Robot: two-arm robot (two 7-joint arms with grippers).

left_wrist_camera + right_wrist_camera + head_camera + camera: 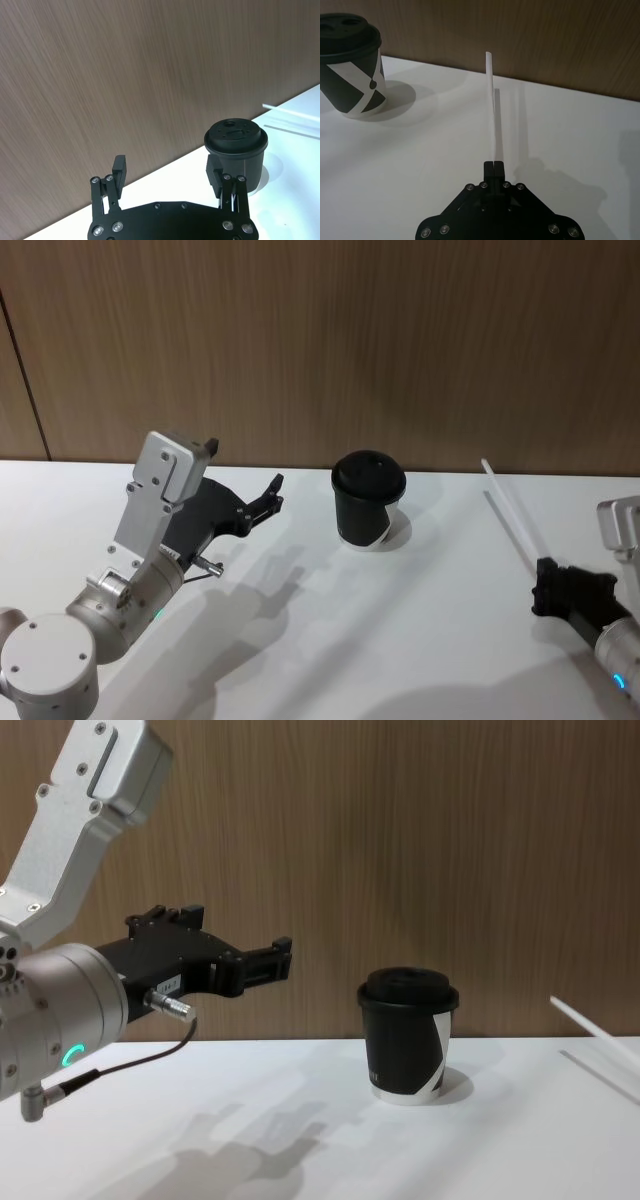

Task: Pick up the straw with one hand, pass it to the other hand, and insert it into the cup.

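**Q:** Which gripper holds the straw (513, 508)?

**A:** The right gripper (548, 570), a blocky black unit at the right side of the head view, above the white table (300, 640). Its two fingers are pressed together on one end of the straw, and the right wrist view shows no gap between them.

**Q:** How does the straw lie?

**A:** It runs straight out from the fingertips toward the wood-panelled wall (320, 340). In the chest view it slants, with the free end higher and clear of the table. In the right wrist view a thin shadow falls on the surface beside it.

**Q:** Where is the cup (368, 502)?

**A:** The black paper cup stands upright on the table near the wall, its domed lid on and a white slanted patch on its side. It stands between the two grippers. The straw is outside the cup and well apart from it, on the robot's right.

**Q:** What is the state of the left gripper (272, 495)?

**A:** It is raised above the table on the robot's left, carried by a silver arm (50, 1010) with a glowing green ring (70, 1055), and it points toward the cup. Its fingers are spread wide with nothing between them. In the left wrist view the cup shows beyond the fingers, apart from both.
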